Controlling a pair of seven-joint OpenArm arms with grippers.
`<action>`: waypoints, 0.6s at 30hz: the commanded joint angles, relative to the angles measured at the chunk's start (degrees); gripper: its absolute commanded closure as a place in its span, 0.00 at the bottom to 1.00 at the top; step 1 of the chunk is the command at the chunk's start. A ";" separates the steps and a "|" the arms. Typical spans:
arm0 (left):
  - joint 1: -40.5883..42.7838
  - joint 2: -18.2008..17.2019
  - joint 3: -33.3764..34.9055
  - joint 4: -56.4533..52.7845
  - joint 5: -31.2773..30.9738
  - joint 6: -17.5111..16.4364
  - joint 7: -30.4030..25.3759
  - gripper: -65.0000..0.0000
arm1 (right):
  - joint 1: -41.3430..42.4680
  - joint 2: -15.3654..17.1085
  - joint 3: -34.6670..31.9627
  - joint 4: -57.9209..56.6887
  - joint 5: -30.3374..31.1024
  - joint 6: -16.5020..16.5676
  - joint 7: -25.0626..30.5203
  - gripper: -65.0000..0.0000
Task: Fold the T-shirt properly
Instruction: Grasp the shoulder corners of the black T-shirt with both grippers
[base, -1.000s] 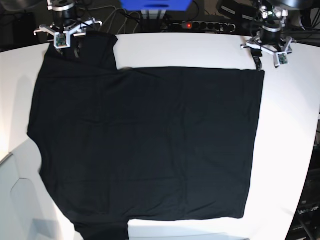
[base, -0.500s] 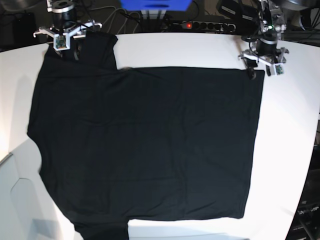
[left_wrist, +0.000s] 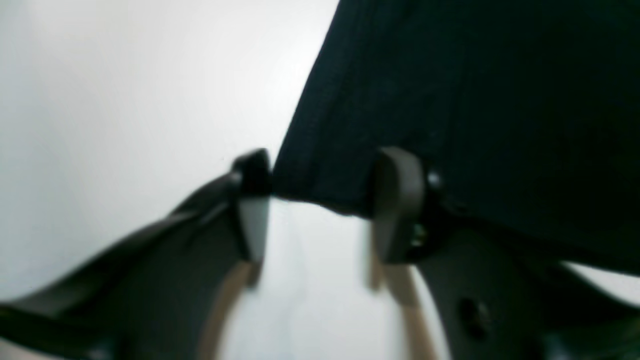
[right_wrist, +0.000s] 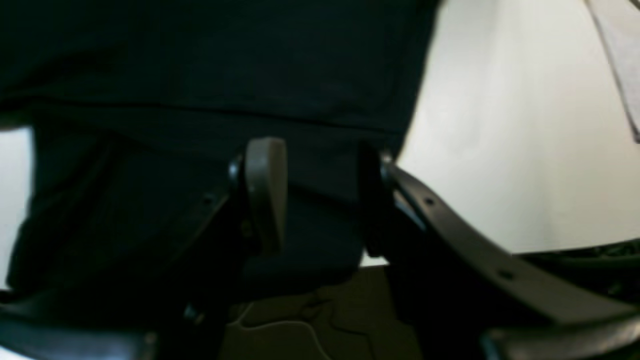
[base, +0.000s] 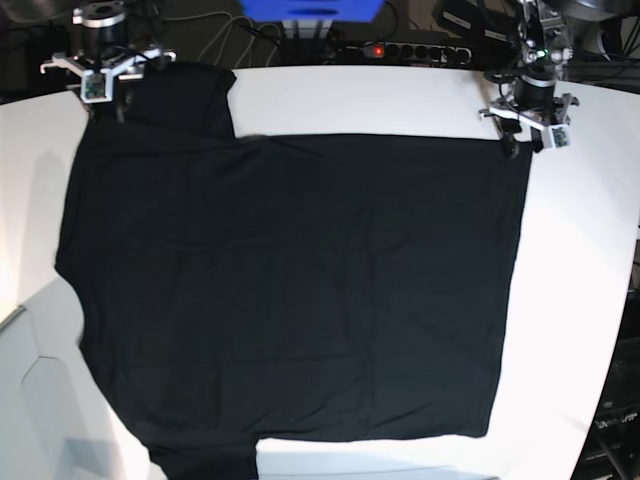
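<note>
The black T-shirt (base: 300, 290) lies spread flat on the white table (base: 350, 100), plain face up. In the base view my left gripper (base: 520, 138) is at its back right corner. The left wrist view shows that gripper (left_wrist: 322, 202) open, its fingers (left_wrist: 252, 200) straddling the tip of the shirt's corner (left_wrist: 475, 100). My right gripper (base: 105, 90) is at the back left, by the sleeve. In the right wrist view it (right_wrist: 317, 197) stands open too, with black cloth (right_wrist: 200, 75) filling the gap between its fingers (right_wrist: 265, 195).
A power strip (base: 400, 50) with a red light, a blue object (base: 310, 10) and cables lie behind the table's back edge. A pale grey surface (base: 30, 400) sits at the front left. Dark equipment (base: 615, 430) stands off the right edge.
The left gripper came down to the shirt's back right corner and its fingers narrowed. The right gripper shifted left along the back edge, the cloth beside it shifting slightly.
</note>
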 joint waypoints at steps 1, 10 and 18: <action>0.48 -0.49 0.01 0.27 -0.04 -0.04 1.18 0.61 | -0.68 0.07 0.41 0.81 0.06 0.14 1.22 0.62; 0.40 -0.49 0.10 0.45 -0.04 -0.13 1.18 0.92 | 2.13 0.07 0.67 0.54 0.06 0.23 -9.94 0.62; 1.36 -0.49 0.10 0.62 -0.04 -0.13 1.18 0.92 | 8.28 -0.54 2.16 0.45 0.06 9.81 -21.20 0.62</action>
